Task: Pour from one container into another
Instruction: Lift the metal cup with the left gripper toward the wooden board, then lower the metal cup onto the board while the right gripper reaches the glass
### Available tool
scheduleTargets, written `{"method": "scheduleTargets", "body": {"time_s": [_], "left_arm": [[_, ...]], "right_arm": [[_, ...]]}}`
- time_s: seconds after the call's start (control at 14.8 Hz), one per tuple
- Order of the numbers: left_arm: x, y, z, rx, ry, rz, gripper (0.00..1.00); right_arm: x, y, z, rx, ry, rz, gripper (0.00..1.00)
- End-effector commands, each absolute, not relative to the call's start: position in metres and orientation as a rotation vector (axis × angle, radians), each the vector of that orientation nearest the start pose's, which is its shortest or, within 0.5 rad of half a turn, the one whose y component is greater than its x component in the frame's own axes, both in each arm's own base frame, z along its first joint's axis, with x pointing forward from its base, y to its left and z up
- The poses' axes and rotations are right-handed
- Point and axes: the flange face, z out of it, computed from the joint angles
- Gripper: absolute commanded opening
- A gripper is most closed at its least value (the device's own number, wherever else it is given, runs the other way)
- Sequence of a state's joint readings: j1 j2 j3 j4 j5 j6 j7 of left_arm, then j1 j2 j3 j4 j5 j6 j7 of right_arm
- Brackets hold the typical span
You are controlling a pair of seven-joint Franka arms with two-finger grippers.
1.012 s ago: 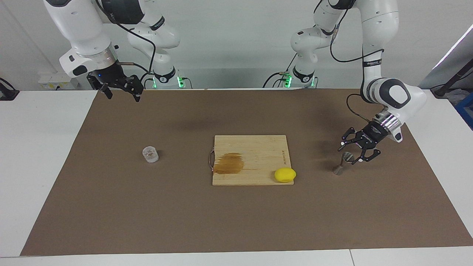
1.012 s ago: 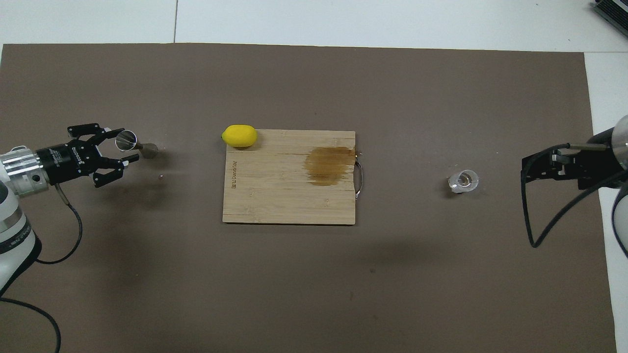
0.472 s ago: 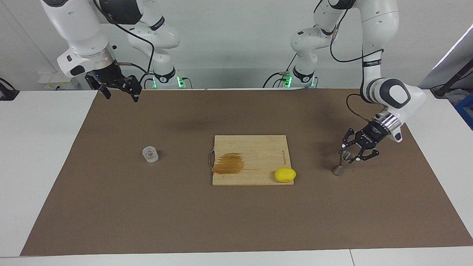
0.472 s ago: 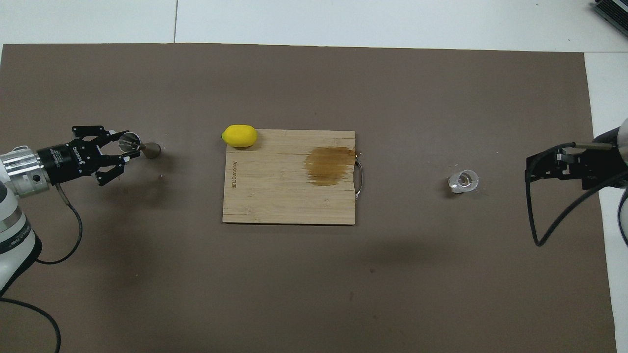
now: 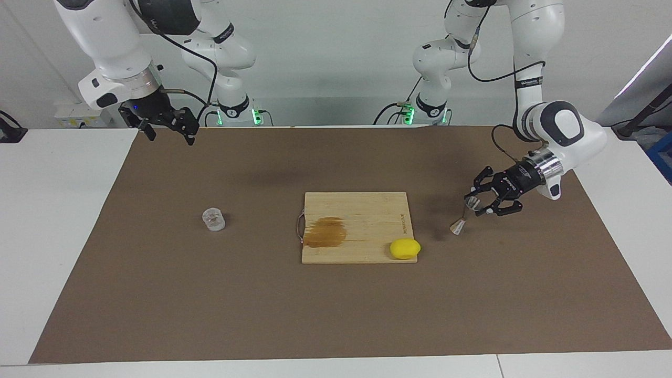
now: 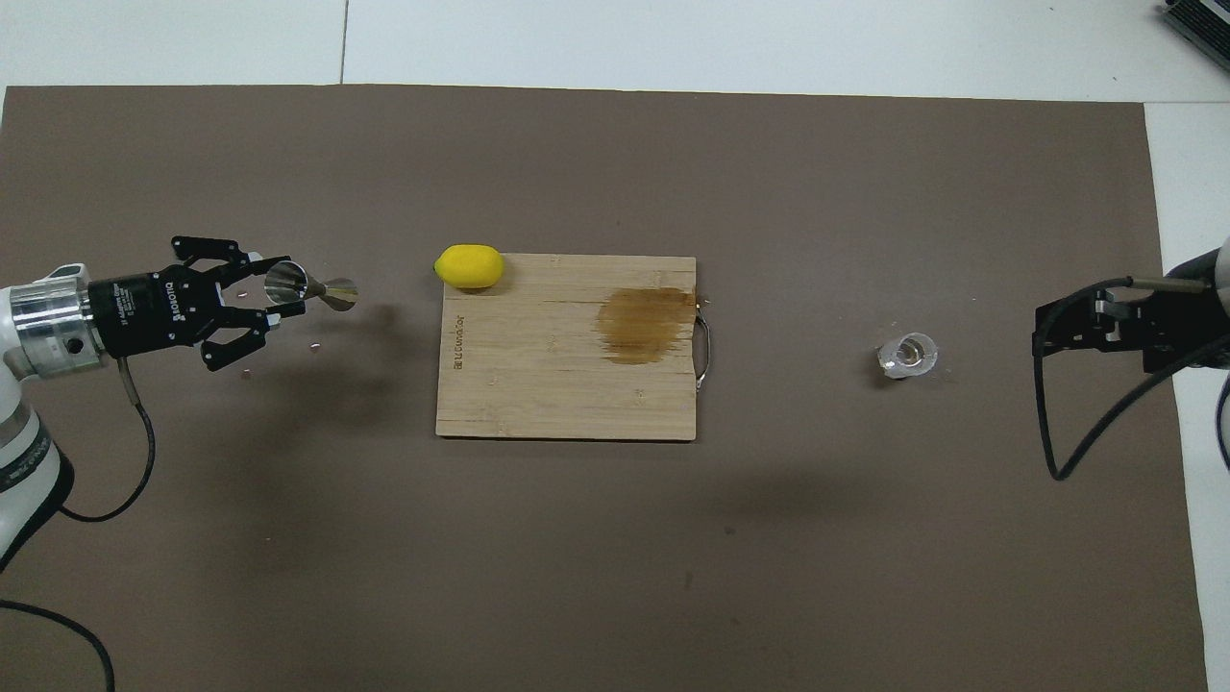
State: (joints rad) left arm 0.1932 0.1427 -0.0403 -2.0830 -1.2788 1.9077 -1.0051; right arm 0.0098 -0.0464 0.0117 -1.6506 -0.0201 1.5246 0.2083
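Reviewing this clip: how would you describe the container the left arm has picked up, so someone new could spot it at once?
Start at the wooden cutting board mid-table, pass the yellow lemon at its corner, and go on toward the left arm's end. There the left pincer is shut on a small steel jigger, tilted above the brown mat. It is hourglass-shaped metal, unlike the clear glass tumbler.

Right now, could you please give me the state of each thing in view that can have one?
Steel jigger: tilted, lifted off the mat, gripped at its upper cone.
Left gripper: shut on the steel jigger.
Glass tumbler: upright on the mat, untouched.
Right gripper: open, raised at the mat's edge near its base, waiting.
Cutting board: flat, brown stain on it.
Lemon: resting on the board's corner.
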Motion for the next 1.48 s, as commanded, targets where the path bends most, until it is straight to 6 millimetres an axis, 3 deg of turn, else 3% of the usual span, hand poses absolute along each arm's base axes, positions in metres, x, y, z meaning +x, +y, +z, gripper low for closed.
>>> {"method": "scheduleTargets", "body": {"time_s": [0.0,0.13,0.2,0.4,0.47,0.81,0.94,1.21,1.42], "left_arm": [[0.562,-0.032,0.405,1.304,1.638,-0.879,0.0],[0.56,-0.069,0.41,1.334,1.634,-0.92,0.0],[0.56,-0.089,0.41,1.331,1.666,-0.926,0.0],[0.556,-0.166,0.409,1.263,1.704,-0.87,0.0],[0.552,-0.19,0.407,1.254,1.714,-0.848,0.0],[0.527,-0.287,0.395,1.131,1.788,-0.764,0.0],[0.53,-0.31,0.384,1.107,1.809,-0.76,0.0],[0.543,-0.335,0.362,1.086,1.823,-0.773,0.0],[0.541,-0.337,0.359,1.087,1.828,-0.777,0.0]], "right_arm": [[0.526,0.008,0.61,-3.12,0.438,0.122,0.99],[0.527,0.007,0.611,-3.102,0.567,0.114,0.98],[0.528,0.003,0.61,-3.073,0.718,0.111,0.98],[0.535,0.002,0.606,-2.939,1.025,0.081,0.97],[0.539,-0.007,0.603,-2.862,1.136,0.087,0.97],[0.556,-0.035,0.552,-2.589,1.44,0.216,0.98],[0.56,-0.046,0.529,-2.411,1.629,0.235,0.98],[0.58,-0.072,0.46,-2.238,1.736,0.433,0.99],[0.58,-0.082,0.415,-2.142,1.793,0.486,1.0]]}}
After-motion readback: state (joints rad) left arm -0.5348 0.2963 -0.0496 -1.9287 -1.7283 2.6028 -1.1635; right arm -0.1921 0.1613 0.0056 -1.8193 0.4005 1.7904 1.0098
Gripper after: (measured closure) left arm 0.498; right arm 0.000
